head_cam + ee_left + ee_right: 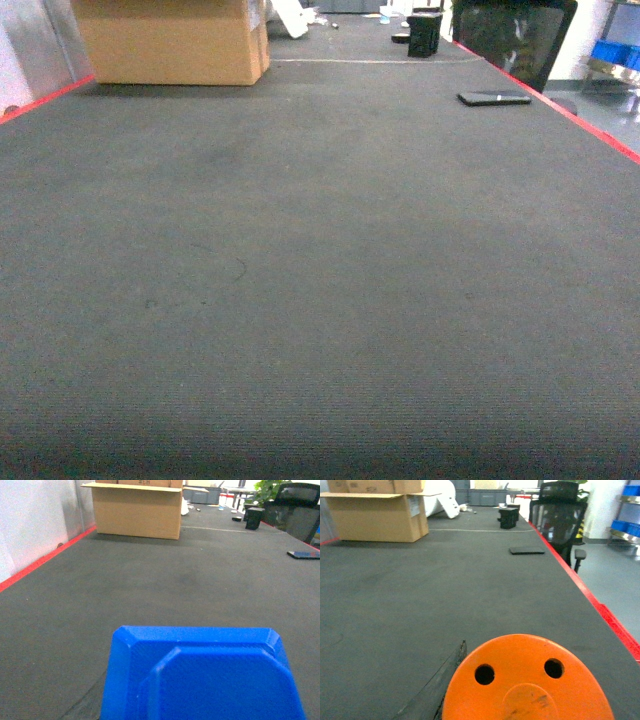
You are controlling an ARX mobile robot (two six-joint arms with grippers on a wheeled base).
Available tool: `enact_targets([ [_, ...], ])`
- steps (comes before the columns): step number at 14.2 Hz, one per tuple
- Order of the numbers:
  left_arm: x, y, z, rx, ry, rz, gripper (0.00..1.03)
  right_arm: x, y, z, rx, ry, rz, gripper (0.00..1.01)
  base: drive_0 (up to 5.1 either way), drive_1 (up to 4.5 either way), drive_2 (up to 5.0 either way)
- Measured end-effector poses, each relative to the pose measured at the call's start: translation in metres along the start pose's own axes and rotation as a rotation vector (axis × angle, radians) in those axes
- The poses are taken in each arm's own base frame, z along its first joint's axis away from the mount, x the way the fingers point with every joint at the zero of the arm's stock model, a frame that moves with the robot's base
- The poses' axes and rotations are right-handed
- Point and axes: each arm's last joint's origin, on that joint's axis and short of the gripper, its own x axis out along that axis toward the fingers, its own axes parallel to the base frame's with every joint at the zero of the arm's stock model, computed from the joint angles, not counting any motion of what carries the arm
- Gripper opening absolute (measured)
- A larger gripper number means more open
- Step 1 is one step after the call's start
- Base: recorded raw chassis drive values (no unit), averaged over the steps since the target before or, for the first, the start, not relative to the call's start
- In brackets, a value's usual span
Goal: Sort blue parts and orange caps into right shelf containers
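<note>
Low, both wrists point out across the table (320,300).

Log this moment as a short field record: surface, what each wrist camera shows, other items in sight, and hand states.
surface: dark grey mat table with red edging
left wrist view: blue part fills the lower frame, close to the camera; hand itself not visible
right wrist view: orange cap with two holes, close to the camera; hand itself not visible
far left: open cardboard box
far right: flat black device on the mat, black office chair beside the table
blue crates: partly visible on a shelf
</note>
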Motion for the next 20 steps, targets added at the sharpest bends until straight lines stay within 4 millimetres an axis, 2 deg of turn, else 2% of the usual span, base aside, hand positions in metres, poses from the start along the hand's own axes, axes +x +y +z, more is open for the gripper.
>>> enact_targets([
  [2, -0.007, -0.001, -0.005, 0.000, 0.004, -0.017, 0.42, -0.005, -0.008, -0.006, -0.003, 0.000, -0.034, 0.43, 0.0, 0.00, 0.0],
  [7, -0.019, 0.000, -0.016, 0.000, -0.008, -0.015, 0.42, -0.013, -0.007, -0.015, -0.006, -0.007, -0.018, 0.43, 0.0, 0.00, 0.0],
  [11, -0.029, 0.000, -0.015, 0.000, -0.016, -0.015, 0.42, -0.019, -0.007, -0.022, -0.007, -0.020, -0.018, 0.43, 0.0, 0.00, 0.0],
  [12, -0.033, 0.000, -0.015, 0.000, -0.019, -0.015, 0.42, -0.031, -0.007, -0.023, -0.007, -0.031, -0.017, 0.43, 0.0, 0.00, 0.0],
  [16, -0.041, 0.000, -0.021, 0.001, 0.032, -0.014, 0.42, -0.031, -0.007, -0.025, -0.007, -0.010, -0.017, 0.43, 0.0, 0.00, 0.0],
  [18, -0.046, 0.000, -0.016, 0.001, -0.031, -0.016, 0.42, -0.031, -0.007, -0.025, -0.007, -0.009, -0.018, 0.43, 0.0, 0.00, 0.0],
  [20, -0.046, 0.000, -0.019, 0.002, 0.000, -0.015, 0.42, -0.031, -0.007, -0.025, -0.007, -0.010, -0.018, 0.43, 0.0, 0.00, 0.0],
])
